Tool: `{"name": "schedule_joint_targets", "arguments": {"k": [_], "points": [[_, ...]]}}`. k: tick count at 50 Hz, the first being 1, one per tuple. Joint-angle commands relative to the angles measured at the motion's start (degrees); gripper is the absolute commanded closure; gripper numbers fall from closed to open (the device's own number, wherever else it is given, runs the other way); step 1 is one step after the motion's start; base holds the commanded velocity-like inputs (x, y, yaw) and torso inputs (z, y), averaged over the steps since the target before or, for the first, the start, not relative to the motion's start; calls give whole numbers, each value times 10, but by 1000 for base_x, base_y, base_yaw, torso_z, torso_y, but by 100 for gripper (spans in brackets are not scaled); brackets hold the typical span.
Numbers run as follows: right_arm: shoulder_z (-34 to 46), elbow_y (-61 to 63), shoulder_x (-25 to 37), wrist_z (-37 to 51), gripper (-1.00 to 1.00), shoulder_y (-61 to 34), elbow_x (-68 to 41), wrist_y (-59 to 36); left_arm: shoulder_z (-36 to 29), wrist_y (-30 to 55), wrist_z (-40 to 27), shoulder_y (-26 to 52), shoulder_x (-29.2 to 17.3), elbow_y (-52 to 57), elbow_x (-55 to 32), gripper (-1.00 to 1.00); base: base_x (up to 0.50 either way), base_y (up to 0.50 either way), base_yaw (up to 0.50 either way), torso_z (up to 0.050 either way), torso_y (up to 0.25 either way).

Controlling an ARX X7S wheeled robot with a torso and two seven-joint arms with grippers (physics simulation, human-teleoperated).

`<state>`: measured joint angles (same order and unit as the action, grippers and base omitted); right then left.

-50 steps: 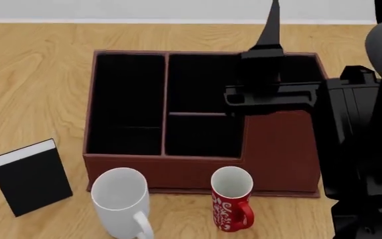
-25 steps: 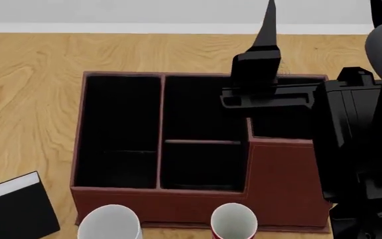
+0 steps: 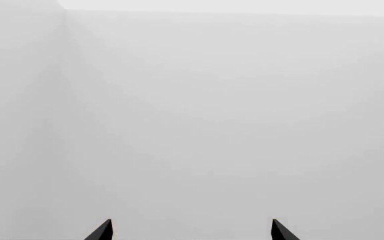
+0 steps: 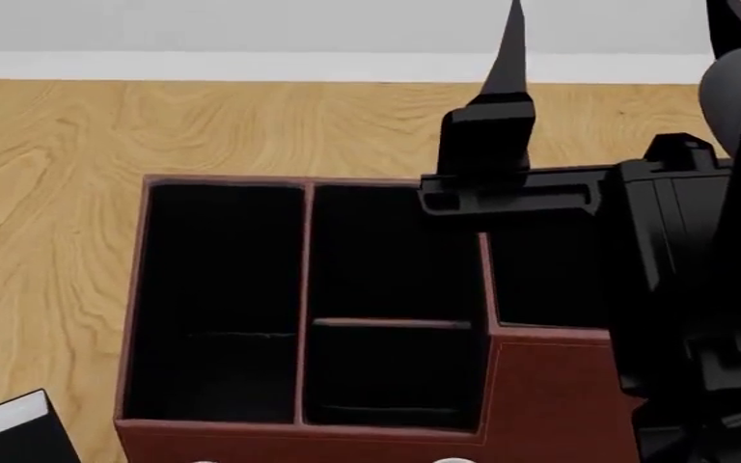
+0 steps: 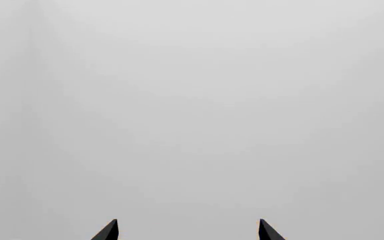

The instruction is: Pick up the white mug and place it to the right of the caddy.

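Below me a light wooden table (image 4: 216, 125) with swirling grain runs back to a pale wall (image 4: 216, 24). At the near left edge, a corner of a black book (image 4: 4, 436) with white pages shows.

One caddy (image 4: 525, 405), four compartments visible; one black book (image 4: 11, 434); two hands, the right one large.

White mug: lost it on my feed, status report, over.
Left gripper and right gripper open, empty, facing blank wall. White mug nearly out of view. Caddy fills head view.
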<state>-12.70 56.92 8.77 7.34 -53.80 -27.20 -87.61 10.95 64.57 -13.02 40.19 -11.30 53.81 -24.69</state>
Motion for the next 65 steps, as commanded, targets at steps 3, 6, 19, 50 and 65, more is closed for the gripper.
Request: {"name": "schedule_joint_targets", "arguments": {"k": [3, 6, 19, 50, 65], "points": [[-20, 12, 0, 11, -100, -2, -24, -10, 5, 3, -3, 5, -3, -3, -12, -100, 0, 0, 0, 0, 0], [-29, 18, 2, 16, -100, -3, -35, -17, -2, -16, 0, -11, -4, 0, -9, -100, 0, 0, 0, 0, 0], [-94, 21, 17, 84, -100, 3, -162, -4, 5, 20, -11, 12, -8, 20, -31, -100, 0, 0, 0, 0, 0], [-89, 0, 47, 157, -100, 14, -259, 37, 3, 11, -25, 4, -21, 15, -45, -100, 0, -152, 0, 0, 0], [-93, -3, 54, 181, -100, 7, -285, 38, -10, -17, -25, -11, -38, 16, -38, -100, 0, 1, 0, 0, -17]]}}
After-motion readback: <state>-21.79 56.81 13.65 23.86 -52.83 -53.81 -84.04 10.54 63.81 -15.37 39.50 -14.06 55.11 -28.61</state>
